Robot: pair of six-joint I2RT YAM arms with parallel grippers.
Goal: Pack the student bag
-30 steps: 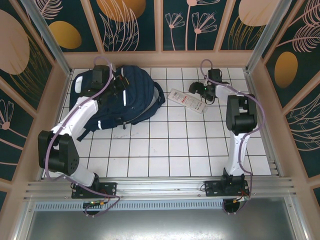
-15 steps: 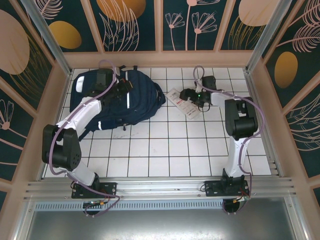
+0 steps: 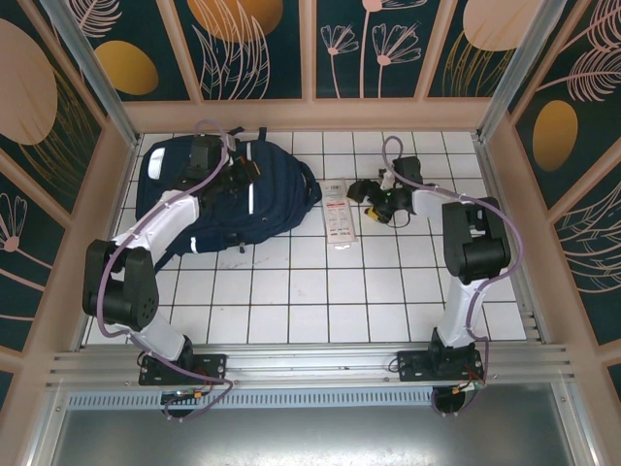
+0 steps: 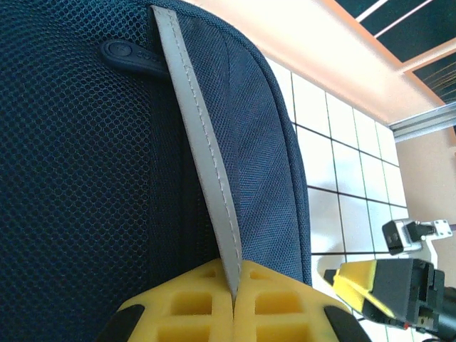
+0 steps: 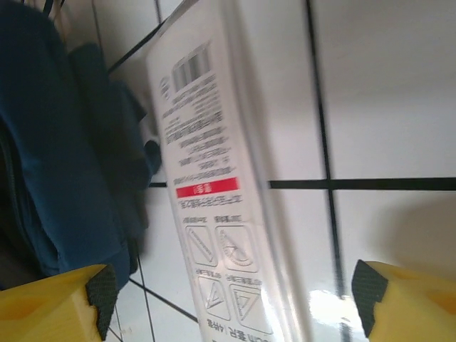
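Observation:
The navy student bag [image 3: 209,204] lies at the back left of the tiled floor. My left gripper [image 3: 243,176] is shut on one of its white reflective stripes [image 4: 201,149]; the yellow fingers [image 4: 178,306] pinch the stripe's end. A flat white geometry-set package [image 3: 340,210] lies just right of the bag. My right gripper [image 3: 362,194] stands open at the package's right side. In the right wrist view the package [image 5: 214,214] runs between the two spread fingers [image 5: 50,303], with blue bag fabric [image 5: 50,164] at the left.
Wooden walls [image 3: 310,115] close in the white tiled floor [image 3: 320,291] at the back and both sides. From the left wrist, one yellow finger [image 4: 360,276] of the other arm's gripper shows beyond the bag's edge.
My right gripper has swung left and the package has turned and slid with it toward the bag. The left gripper has shifted slightly right on the bag, pulling fabric along.

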